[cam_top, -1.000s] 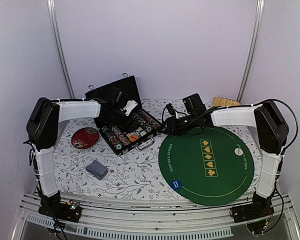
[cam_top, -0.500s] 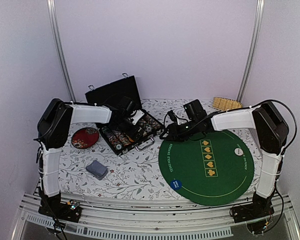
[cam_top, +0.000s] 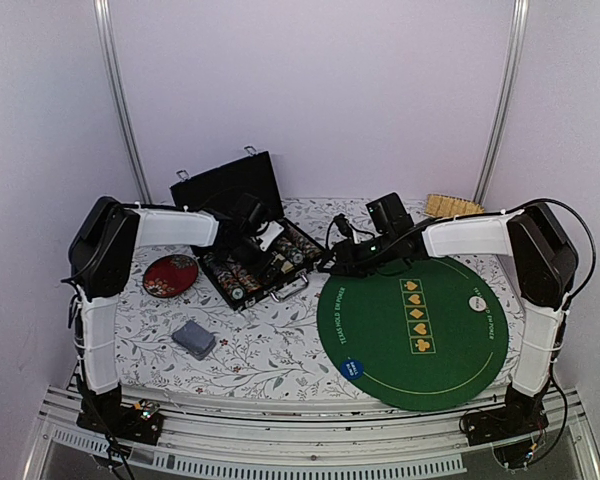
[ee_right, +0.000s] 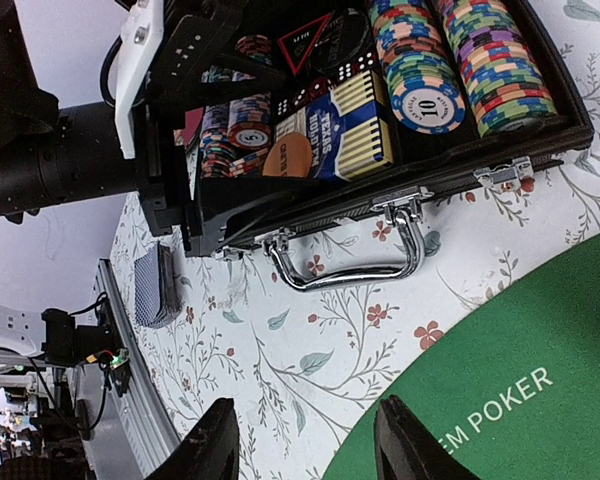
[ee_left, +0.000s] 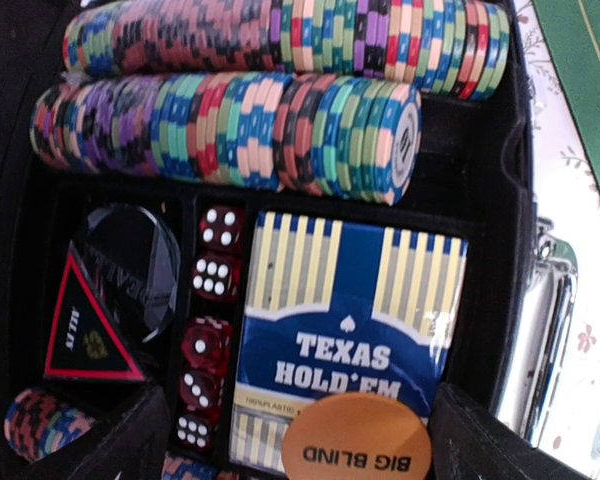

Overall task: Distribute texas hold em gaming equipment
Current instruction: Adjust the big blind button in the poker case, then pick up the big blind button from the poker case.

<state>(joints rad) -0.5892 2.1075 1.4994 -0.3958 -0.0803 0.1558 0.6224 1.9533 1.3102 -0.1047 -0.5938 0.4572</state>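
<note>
Reading this as a pick on the orange BIG BLIND button (ee_left: pixel 355 442): left gripper (cam_top: pixel 248 230) hangs inside the open black case (cam_top: pixel 223 183), jaws spread wide with a finger either side of the button and no contact visible. The button lies flat on the Texas Hold'em card box (ee_left: pixel 350 300), so it probably needs an edge pinch from above; the wide spread fits that. Crowded around it: red dice (ee_left: pixel 212 300) in a column just left of the box, a dark dealer disc (ee_left: pixel 130 265) further left, and two rows of striped poker chips (ee_left: pixel 240 120) on edge behind. Risk is a finger clipping the dice or the case wall on closing. Right gripper (ee_right: pixel 310 445) is parked low over the far-left edge of the green mat (cam_top: pixel 410 335), just beside the case's chrome handle (ee_right: pixel 355 265), jaws part open with nothing between them. My guess is it's staying out of the left arm's way. On the mat already: blue button (cam_top: pixel 351 367) at the near-left rim, white button (cam_top: pixel 478 302) on the right. Grey-blue card deck (cam_top: pixel 193 338) sits on the floral cloth, well apart from the mat, near the dark-red dish (cam_top: pixel 170 275). Chips and cards undistributed, so early in the job.
</note>
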